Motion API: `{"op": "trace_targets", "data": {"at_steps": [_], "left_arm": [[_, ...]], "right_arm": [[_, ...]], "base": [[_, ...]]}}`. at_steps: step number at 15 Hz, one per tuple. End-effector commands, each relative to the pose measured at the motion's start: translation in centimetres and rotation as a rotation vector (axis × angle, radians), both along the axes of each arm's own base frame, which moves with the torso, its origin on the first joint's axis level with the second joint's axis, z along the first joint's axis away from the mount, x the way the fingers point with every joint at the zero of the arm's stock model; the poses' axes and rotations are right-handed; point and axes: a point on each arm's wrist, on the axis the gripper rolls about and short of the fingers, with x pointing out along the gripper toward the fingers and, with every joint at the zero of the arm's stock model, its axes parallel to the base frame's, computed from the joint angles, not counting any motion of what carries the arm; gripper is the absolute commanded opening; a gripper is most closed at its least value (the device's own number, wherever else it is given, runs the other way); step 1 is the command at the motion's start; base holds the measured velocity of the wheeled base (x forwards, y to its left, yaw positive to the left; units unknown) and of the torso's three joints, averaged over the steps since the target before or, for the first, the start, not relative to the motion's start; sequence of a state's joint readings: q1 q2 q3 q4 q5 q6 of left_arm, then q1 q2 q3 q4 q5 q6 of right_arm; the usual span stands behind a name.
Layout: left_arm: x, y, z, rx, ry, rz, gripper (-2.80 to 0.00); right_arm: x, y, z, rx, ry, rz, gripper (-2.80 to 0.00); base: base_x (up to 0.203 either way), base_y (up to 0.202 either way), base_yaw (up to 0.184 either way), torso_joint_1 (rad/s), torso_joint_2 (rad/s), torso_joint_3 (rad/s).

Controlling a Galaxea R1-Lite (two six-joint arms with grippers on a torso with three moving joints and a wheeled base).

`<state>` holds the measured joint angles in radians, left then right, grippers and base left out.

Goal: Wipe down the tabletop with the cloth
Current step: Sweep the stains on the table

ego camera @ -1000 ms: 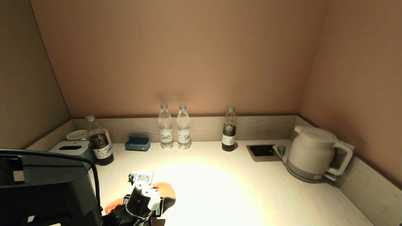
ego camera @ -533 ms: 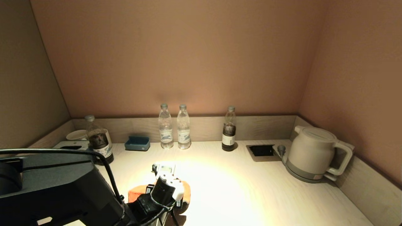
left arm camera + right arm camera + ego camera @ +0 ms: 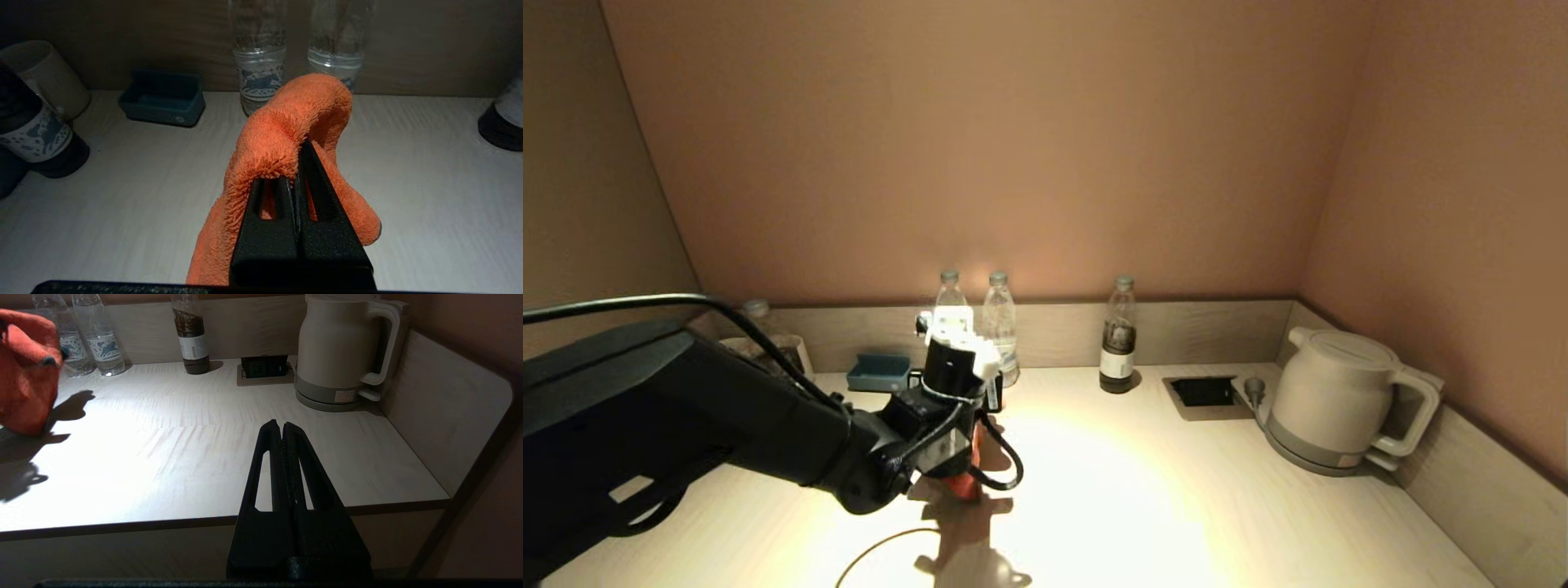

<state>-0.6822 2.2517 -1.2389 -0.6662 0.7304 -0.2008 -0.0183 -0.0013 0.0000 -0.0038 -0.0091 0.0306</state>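
left gripper (image 3: 295, 163) clamped on cloth (image 3: 282, 134), held above desk (image 3: 1176, 490) left of centre, just near of the water bottles (image 3: 1001, 327). right gripper (image 3: 282, 428) closed, empty, parked at near desk edge.

A hotel-room refreshment nook: kettle (image 3: 1331, 400), water bottles (image 3: 1000, 327) and cup (image 3: 45, 77) on a walled counter (image 3: 1258, 506).

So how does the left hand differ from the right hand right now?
The left hand is shut on the orange cloth; the right hand is shut on nothing. The left hand reaches out over the tabletop towards the two water bottles at the back; the right hand hangs back at the table's near edge, parked. Both are black with tapered fingers pressed together.
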Motion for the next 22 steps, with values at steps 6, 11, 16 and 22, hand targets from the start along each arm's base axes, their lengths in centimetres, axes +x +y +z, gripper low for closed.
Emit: {"op": "trace_targets", "data": {"at_steps": [6, 11, 16, 22], "left_arm": [[9.5, 8.4, -3.4, 0.116, 0.053, 0.414, -2.8], [8.7, 9.5, -9.2, 0.21, 0.178, 0.434, -2.8], [4.4, 3.8, -11.1, 0.246, 0.205, 0.285, -2.8], [-4.1, -5.2, -6.6, 0.218, 0.126, 0.032, -2.8]], "right_arm": [[0.0, 0.0, 0.0, 0.0, 0.001, 0.0, -2.8], [0.0, 0.0, 0.0, 0.0, 0.001, 0.0, -2.8], [0.0, 0.0, 0.0, 0.0, 0.001, 0.0, -2.8], [0.0, 0.0, 0.0, 0.0, 0.001, 0.0, -2.8]], "base": [[0.0, 0.0, 0.0, 0.0, 0.0, 0.0], [0.0, 0.0, 0.0, 0.0, 0.0, 0.0], [0.0, 0.0, 0.0, 0.0, 0.0, 0.0], [0.0, 0.0, 0.0, 0.0, 0.0, 0.0]]}}
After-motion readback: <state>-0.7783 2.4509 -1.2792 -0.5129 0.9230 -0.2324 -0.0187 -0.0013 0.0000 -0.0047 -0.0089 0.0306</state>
